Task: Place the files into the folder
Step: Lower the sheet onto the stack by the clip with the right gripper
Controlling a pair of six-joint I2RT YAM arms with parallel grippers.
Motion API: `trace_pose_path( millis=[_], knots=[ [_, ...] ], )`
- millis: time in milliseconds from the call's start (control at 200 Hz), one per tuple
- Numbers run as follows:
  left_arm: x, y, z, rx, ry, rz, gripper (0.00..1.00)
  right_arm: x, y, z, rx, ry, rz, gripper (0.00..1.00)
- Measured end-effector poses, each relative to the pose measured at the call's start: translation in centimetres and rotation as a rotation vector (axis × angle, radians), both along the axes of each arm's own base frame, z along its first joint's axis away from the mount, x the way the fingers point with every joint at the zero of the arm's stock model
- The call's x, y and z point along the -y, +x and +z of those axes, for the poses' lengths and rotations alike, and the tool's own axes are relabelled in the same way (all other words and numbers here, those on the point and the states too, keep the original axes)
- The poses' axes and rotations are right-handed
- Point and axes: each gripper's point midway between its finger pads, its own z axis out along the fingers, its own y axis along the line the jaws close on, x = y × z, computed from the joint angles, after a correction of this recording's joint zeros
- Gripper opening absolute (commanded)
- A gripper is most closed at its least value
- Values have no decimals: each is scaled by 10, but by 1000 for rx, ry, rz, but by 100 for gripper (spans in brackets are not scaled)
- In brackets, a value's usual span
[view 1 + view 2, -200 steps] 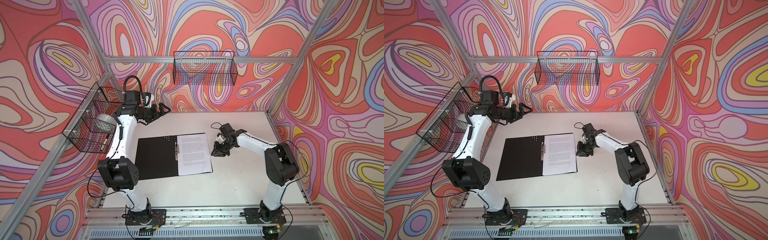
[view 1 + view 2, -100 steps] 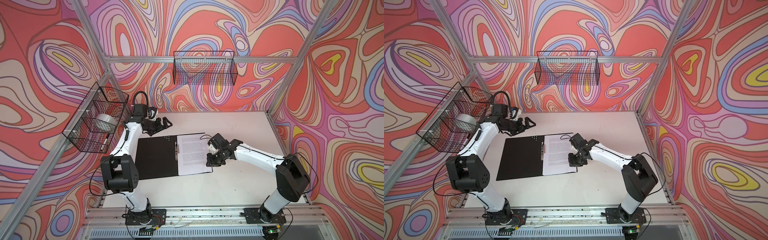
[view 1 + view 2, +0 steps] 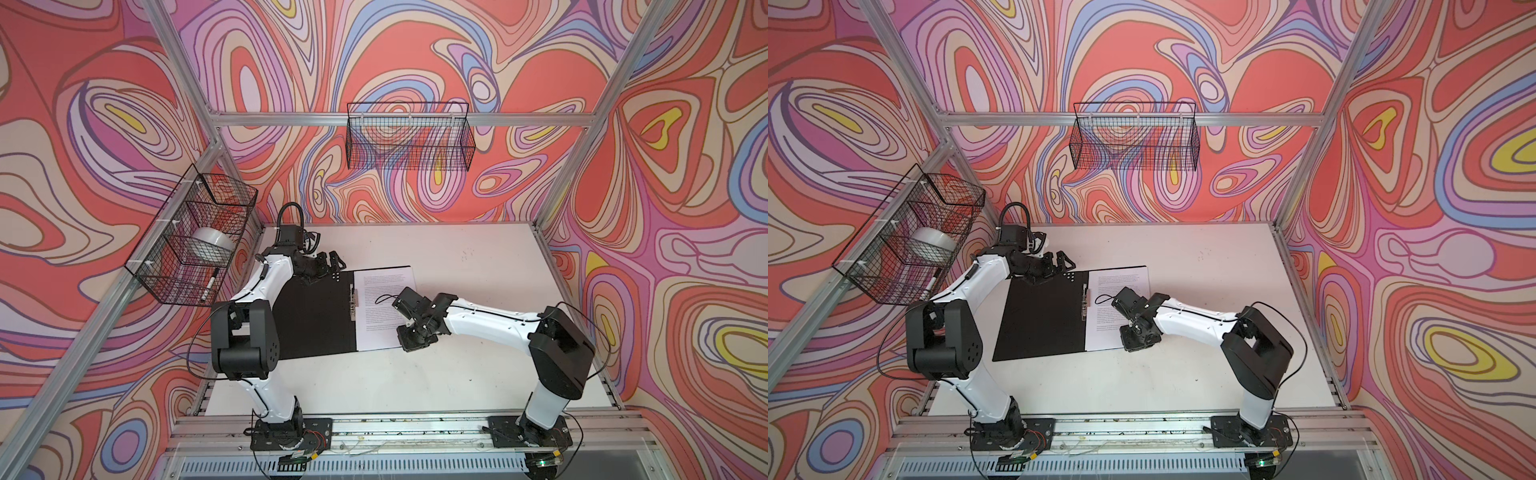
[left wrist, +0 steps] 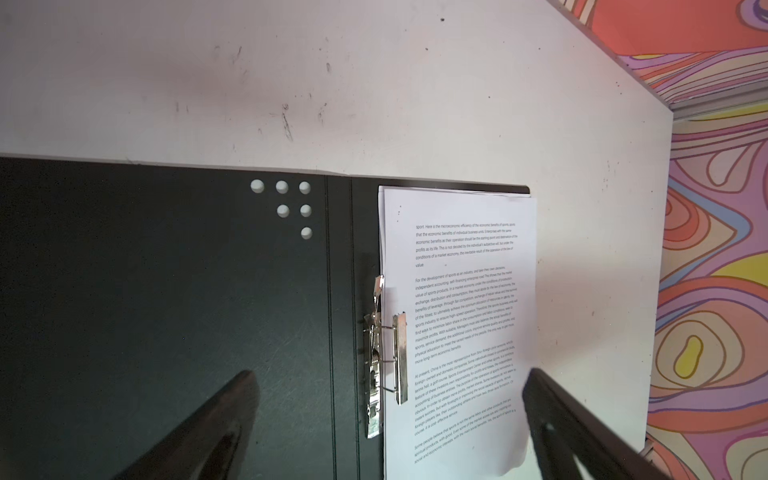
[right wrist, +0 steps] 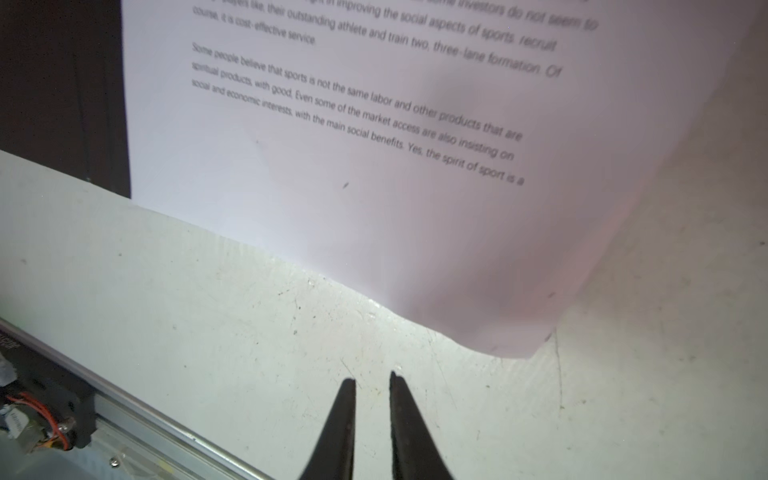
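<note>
mostly scuffed white table (image 3: 457, 374), swirl-patterned walls (image 3: 415, 62)

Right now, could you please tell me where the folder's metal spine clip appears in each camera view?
Top views: the spine clip lies between the folder's black inside and the files, near table centre.
Left wrist: a silver bar on the files' inner edge, mid-frame.
Right wrist: not in it; only the files' lower corner shows.
Shared landmark: the printed top sheet.
</note>
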Motion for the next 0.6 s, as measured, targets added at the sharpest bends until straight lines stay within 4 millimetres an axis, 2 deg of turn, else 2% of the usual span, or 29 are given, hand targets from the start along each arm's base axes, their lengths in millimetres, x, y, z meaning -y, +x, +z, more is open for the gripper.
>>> trace_pose_path(
  millis=[195, 596],
  knots=[
    [5, 2, -16, -22, -5, -11, 100, 2, -5, -18, -11, -96, 17, 17],
    [8, 5, -25, -37, -20, -17, 100, 3, 3, -29, -6, -161, 12, 17]
  ],
)
